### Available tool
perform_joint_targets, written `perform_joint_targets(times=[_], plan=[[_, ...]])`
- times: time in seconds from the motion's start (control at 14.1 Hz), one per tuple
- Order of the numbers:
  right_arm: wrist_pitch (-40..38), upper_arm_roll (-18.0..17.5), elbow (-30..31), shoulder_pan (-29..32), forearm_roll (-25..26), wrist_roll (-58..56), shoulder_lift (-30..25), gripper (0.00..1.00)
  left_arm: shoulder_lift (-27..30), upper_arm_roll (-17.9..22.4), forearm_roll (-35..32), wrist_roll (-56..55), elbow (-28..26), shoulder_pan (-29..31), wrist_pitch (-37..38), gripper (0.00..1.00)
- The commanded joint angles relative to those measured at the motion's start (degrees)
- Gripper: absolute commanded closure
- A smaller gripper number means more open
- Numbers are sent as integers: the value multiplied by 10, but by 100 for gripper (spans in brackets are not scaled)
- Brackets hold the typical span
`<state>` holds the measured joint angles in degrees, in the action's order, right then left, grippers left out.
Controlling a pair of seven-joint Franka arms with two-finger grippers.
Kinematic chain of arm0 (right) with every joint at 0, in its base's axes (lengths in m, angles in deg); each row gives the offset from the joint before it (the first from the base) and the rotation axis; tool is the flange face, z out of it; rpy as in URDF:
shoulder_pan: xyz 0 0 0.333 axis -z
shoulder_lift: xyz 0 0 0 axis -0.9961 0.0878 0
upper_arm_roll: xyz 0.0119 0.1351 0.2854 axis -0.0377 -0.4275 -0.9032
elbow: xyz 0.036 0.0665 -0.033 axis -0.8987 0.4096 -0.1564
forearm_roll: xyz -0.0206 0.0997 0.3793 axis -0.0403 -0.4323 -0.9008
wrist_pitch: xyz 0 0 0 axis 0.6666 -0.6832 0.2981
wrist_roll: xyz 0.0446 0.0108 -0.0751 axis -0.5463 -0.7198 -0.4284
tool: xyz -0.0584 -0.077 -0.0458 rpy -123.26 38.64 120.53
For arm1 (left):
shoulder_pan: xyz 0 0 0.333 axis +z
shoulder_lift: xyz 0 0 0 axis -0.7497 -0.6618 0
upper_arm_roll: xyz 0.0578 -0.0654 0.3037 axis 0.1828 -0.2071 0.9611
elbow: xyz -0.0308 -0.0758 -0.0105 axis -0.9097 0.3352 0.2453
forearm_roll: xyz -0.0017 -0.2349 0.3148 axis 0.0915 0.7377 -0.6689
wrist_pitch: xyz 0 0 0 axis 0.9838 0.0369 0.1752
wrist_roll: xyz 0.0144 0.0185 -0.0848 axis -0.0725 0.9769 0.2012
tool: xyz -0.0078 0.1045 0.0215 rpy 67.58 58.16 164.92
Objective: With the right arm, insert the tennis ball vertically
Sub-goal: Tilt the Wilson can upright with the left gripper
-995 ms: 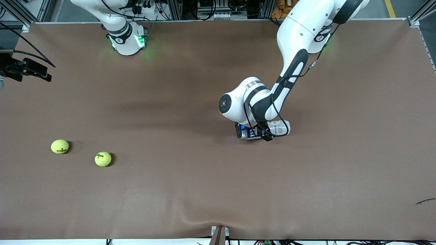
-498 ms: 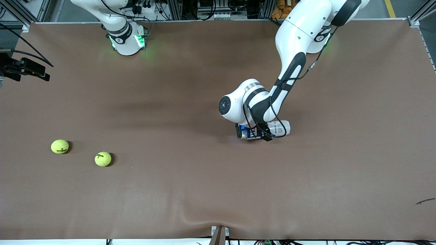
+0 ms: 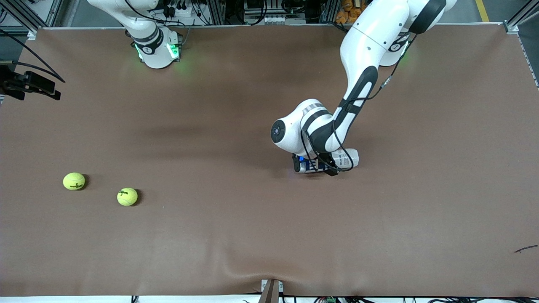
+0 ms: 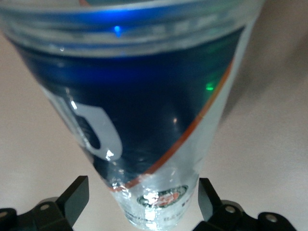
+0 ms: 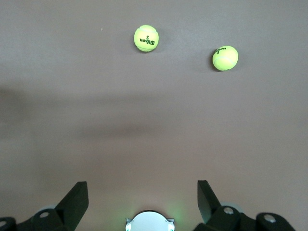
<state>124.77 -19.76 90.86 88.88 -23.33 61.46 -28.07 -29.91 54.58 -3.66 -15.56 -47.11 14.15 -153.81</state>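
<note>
Two yellow tennis balls lie on the brown table toward the right arm's end: one point(image 3: 127, 196) nearer the front camera, one point(image 3: 74, 181) closer to the table's end. The right wrist view shows both, the first point(image 5: 146, 38) and the second point(image 5: 224, 58). My right gripper point(image 5: 143, 199) is open and empty, high over the table near its own base. A clear ball tube with a blue label point(image 3: 347, 158) lies on its side mid-table. My left gripper point(image 3: 322, 166) is down at it, open, its fingers point(image 4: 77, 195) either side of the tube point(image 4: 144, 110) with gaps showing.
The right arm's base point(image 3: 156, 50) glows green at the table's back edge and shows in the right wrist view point(image 5: 149, 222). My right gripper hangs at the table's right-arm end. A small dark mark point(image 3: 525, 249) lies near the left-arm end.
The left arm's wrist has shifted very slightly over the tube. My right gripper at the right-arm end drifted a little outward. Balls and tube have not moved.
</note>
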Motion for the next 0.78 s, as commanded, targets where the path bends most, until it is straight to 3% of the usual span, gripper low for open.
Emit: perform_joint_targets(times=[0.0,0.71], plan=[[0,-5,1,12,-9,-11,-2,0,-12,0,-11,-12,11,0,-5,0],[0,-5,-1,15,-12,-29,3,0,-29,1,-13,-26,12,0,-24,0]])
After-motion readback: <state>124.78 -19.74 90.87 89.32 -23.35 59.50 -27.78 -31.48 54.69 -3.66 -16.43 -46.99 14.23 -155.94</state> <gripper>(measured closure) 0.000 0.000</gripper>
